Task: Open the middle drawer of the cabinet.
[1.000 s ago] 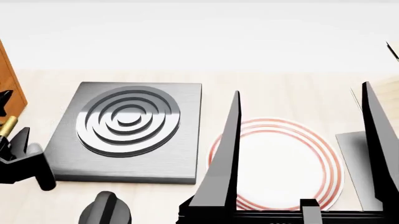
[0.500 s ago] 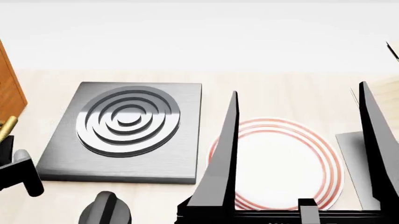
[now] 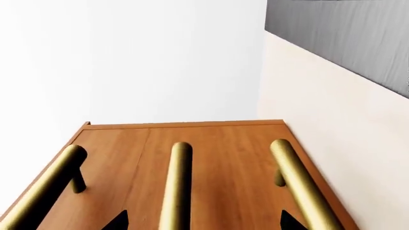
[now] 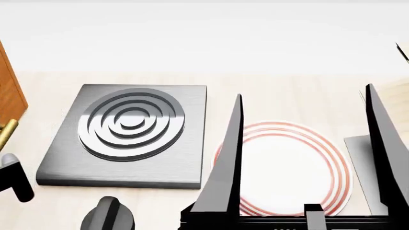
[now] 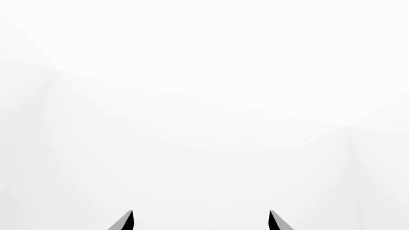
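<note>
The cabinet [image 3: 243, 143] fills the left wrist view, an orange-brown wooden front with three brass bar handles. The middle drawer [image 3: 211, 167] carries the centre handle [image 3: 177, 187]. My left gripper [image 3: 204, 221] is open, and the centre handle lies between its two dark fingertips [image 3: 118, 220], nearer that one. All drawer fronts look flush. In the head view only the cabinet's edge [image 4: 9, 96] and one brass handle end [image 4: 5, 133] show at far left, with part of my left arm [image 4: 13, 178] below. My right gripper [image 4: 304, 93] stands open in the foreground, holding nothing.
A grey square slab with concentric rings [image 4: 131, 127] lies on the pale counter beside the cabinet. A white plate with red rings [image 4: 288, 167] sits behind my right gripper's fingers. A black knob [image 4: 108, 215] is at the front edge. The right wrist view shows only white and my gripper's two dark fingertips.
In the head view my left arm has slid down and left, mostly out of frame. The brass handle end now shows more fully. The right gripper has barely moved.
</note>
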Tool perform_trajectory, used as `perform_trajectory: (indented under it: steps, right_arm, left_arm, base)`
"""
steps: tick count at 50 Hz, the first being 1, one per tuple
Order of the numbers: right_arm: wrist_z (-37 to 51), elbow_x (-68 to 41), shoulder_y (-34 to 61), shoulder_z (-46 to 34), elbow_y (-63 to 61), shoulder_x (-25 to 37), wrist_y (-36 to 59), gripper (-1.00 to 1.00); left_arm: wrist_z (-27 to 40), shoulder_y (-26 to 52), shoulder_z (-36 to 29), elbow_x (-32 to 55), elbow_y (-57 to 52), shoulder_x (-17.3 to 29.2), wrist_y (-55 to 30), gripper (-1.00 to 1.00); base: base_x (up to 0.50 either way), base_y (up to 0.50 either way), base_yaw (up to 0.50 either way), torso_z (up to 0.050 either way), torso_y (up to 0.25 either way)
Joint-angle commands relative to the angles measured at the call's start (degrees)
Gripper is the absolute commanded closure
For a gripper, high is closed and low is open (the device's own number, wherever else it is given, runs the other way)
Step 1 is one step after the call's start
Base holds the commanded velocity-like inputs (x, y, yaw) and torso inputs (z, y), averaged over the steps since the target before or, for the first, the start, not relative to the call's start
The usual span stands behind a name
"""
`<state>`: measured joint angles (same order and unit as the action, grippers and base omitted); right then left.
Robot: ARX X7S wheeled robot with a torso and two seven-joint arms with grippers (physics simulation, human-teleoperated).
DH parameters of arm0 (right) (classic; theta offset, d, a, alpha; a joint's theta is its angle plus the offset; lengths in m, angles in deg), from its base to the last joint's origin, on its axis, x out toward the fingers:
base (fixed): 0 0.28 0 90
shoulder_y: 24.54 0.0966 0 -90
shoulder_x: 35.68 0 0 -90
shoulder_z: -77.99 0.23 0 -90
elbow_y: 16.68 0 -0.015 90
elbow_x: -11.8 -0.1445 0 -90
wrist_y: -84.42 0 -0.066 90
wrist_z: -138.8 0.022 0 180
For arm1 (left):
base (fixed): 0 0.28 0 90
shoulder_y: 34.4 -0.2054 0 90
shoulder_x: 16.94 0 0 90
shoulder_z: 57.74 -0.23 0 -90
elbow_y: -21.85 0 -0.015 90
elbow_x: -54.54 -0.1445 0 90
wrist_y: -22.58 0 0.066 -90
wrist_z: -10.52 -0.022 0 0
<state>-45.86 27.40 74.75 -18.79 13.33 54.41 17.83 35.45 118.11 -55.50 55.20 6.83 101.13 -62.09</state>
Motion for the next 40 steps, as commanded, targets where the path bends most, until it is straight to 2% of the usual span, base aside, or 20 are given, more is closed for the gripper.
perform_trajectory:
  steps: [1,27,40]
  right_arm:
    - [0.0,0.0,-0.1,-0.1,0.0,0.0,0.0,-1.0]
    - [0.0,0.0,-0.1,-0.4,0.0,0.0,0.3,-1.0]
    - [-0.1,0.1,-0.2,-0.8,0.0,0.0,0.2,-1.0]
  left_arm:
    - [-2.0,-0.2,1.4,0.2,0.0,0.4,-1.6,-1.0]
    - [-1.0,3.2,5.5,0.1,0.0,1.4,-2.4,-1.0]
    - [-1.3,2.9,4.3,-1.1,0.0,1.0,-2.6,-1.0]
  base:
    - [0.0,0.0,0.0,0.0,0.0]
    - [0.0,0.0,0.0,0.0,0.0]
    - [0.0,0.0,0.0,0.0,0.0]
